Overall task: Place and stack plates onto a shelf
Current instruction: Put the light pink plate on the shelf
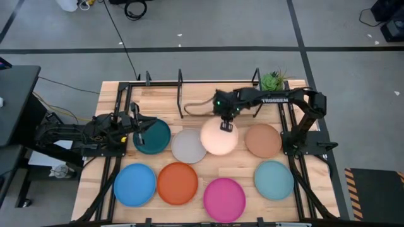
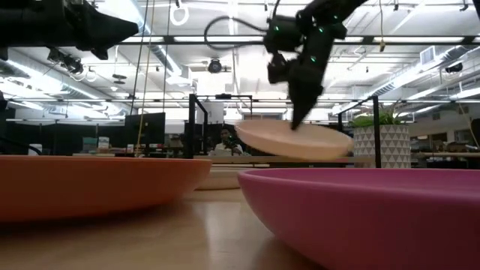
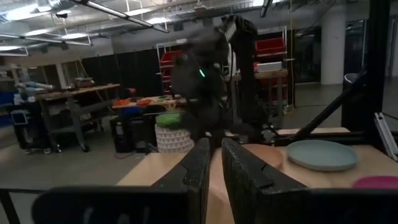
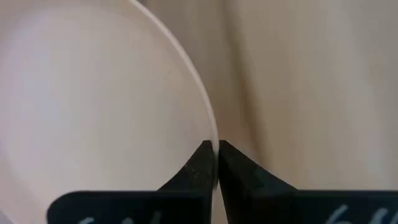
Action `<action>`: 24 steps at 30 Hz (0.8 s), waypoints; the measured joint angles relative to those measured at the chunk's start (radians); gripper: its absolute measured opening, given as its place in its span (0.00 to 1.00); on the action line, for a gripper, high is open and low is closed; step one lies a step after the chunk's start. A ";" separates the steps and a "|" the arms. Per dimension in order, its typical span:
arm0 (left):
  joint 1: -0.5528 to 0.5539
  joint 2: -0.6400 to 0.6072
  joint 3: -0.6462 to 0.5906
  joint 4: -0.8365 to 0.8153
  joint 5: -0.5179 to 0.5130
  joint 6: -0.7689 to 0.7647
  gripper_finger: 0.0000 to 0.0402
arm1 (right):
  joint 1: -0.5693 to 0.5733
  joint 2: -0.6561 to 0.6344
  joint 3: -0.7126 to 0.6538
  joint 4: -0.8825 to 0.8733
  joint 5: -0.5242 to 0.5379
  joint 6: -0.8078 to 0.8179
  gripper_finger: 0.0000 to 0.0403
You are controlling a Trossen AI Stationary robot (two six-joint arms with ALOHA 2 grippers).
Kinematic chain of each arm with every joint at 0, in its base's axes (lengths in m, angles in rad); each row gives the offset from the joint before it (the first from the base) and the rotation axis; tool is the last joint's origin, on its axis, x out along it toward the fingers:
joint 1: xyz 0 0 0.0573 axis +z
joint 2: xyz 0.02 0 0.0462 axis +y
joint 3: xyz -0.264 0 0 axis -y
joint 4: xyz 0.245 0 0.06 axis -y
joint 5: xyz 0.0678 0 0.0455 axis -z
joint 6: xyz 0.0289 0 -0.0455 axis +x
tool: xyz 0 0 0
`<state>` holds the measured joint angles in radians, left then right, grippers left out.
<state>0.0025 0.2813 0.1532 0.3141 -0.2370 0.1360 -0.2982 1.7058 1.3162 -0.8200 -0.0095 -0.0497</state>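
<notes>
**Your right claw lifts the cream plate clear of the table**

Left to right: your left claw (image 1: pixel 140 128) waits over the dark teal plate (image 1: pixel 153 136), fingers near-closed on nothing; the pale grey plate (image 1: pixel 189 145) lies flat beside it; your right claw (image 1: pixel 225 126) pinches the cream plate (image 1: pixel 218 137) by its thin rim, raised and tilted, with the shelf (image 1: pixel 180 85) of thin black rods behind. That grip rests on a smooth, shallow edge, so the plate could likely pivot or slide free; swing wide and it may clip an upright post. The wooden table (image 1: pixel 243 173) is pale, the plates round and matte.
</notes>
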 joint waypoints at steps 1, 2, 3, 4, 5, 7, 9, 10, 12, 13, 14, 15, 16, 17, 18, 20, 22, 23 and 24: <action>0.000 0.000 0.000 -0.005 0.004 -0.008 0.13 | -0.015 0.000 0.029 -0.002 0.010 -0.001 0.06; 0.000 0.001 0.000 -0.012 0.016 -0.019 0.13 | -0.032 0.002 0.057 0.000 0.020 -0.004 0.06; 0.000 0.006 0.000 -0.018 0.034 -0.024 0.13 | -0.051 0.006 0.082 0.002 0.031 -0.007 0.06; 0.000 0.015 0.000 -0.024 0.060 -0.030 0.13 | -0.077 0.009 0.104 0.006 0.042 -0.007 0.05; 0.000 0.023 0.000 -0.032 0.088 -0.044 0.13 | -0.103 0.010 0.117 0.015 0.050 -0.004 0.05; 0.000 0.048 0.000 -0.026 0.125 -0.060 0.13 | -0.159 0.010 0.130 0.056 0.050 0.015 0.04; 0.000 0.080 0.000 -0.026 0.130 -0.075 0.13 | -0.216 0.011 0.148 0.082 0.030 0.050 0.04; 0.000 0.097 0.000 -0.024 0.129 -0.076 0.13 | -0.242 0.011 0.157 0.087 0.016 0.064 0.04; 0.000 0.125 0.000 -0.008 0.128 -0.079 0.13 | -0.281 0.026 0.184 0.098 -0.011 0.078 0.04; 0.000 0.140 0.000 0.006 0.128 -0.081 0.13 | -0.295 0.039 0.200 0.092 -0.029 0.082 0.04; 0.000 0.156 0.000 0.021 0.127 -0.086 0.13 | -0.301 0.060 0.224 0.074 -0.039 0.080 0.04; -0.001 0.169 0.000 0.038 0.127 -0.093 0.13 | -0.301 0.083 0.254 0.056 -0.042 0.080 0.04; -0.001 0.179 0.000 0.052 0.127 -0.094 0.13 | -0.300 0.113 0.289 0.039 -0.042 0.074 0.04; -0.001 0.192 0.000 0.063 0.127 -0.095 0.13 | -0.294 0.146 0.330 0.015 -0.041 0.066 0.04; -0.001 0.203 0.000 0.075 0.127 -0.095 0.13 | -0.290 0.181 0.375 -0.015 -0.040 0.054 0.04; -0.001 0.212 0.000 0.079 0.127 -0.107 0.13 | -0.282 0.255 0.471 -0.082 -0.040 0.030 0.04; -0.001 0.217 0.000 0.079 0.127 -0.128 0.13 | -0.281 0.328 0.571 -0.141 -0.038 0.018 0.05; -0.001 0.216 0.000 0.074 0.126 -0.134 0.13 | -0.286 0.359 0.617 -0.168 -0.038 0.015 0.05; -0.001 0.216 0.000 0.069 0.127 -0.141 0.13 | -0.292 0.390 0.661 -0.191 -0.039 0.012 0.05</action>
<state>0.0017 0.4976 0.1532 0.3834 -0.1104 -0.0054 -0.5897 2.0956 1.9777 -1.0109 -0.0484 -0.0374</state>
